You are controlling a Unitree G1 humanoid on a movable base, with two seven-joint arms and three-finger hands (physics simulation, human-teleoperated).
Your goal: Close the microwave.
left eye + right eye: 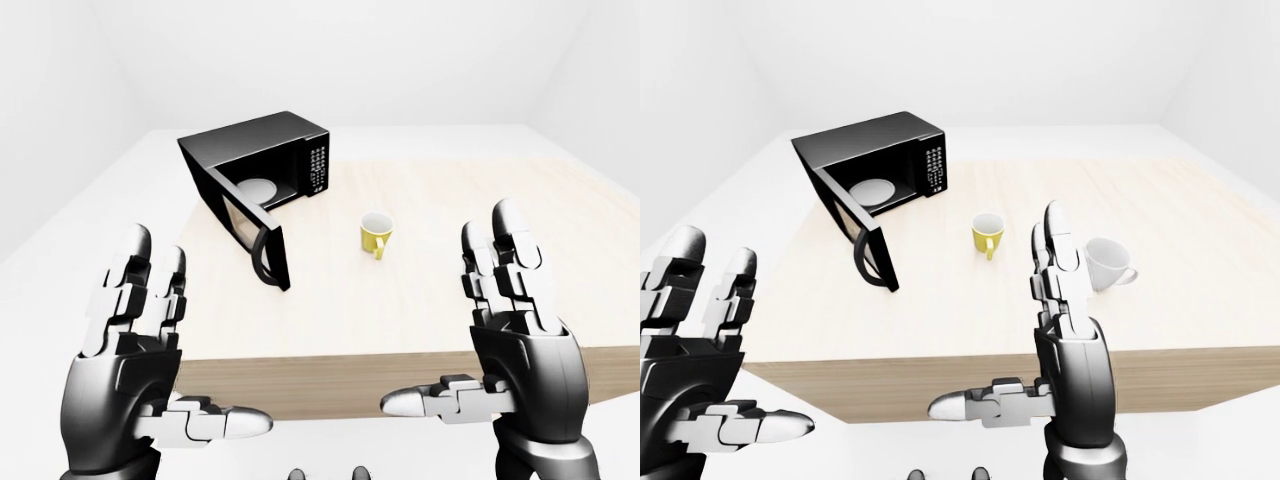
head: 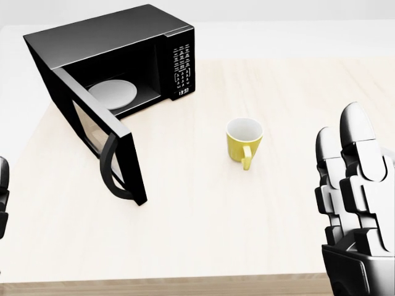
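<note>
The black microwave stands at the top left of the head view on a pale wooden table. Its door hangs wide open, swung out toward the view's bottom, handle at its lower end. A white turntable plate shows inside. Both hands are open and empty, raised below the table's near edge, well apart from the microwave: my left hand at the lower left of the left-eye view, my right hand at the lower right.
A yellow mug stands right of the open door. A white mug sits farther right, seen clearly only in the right-eye view. White floor and walls surround the table.
</note>
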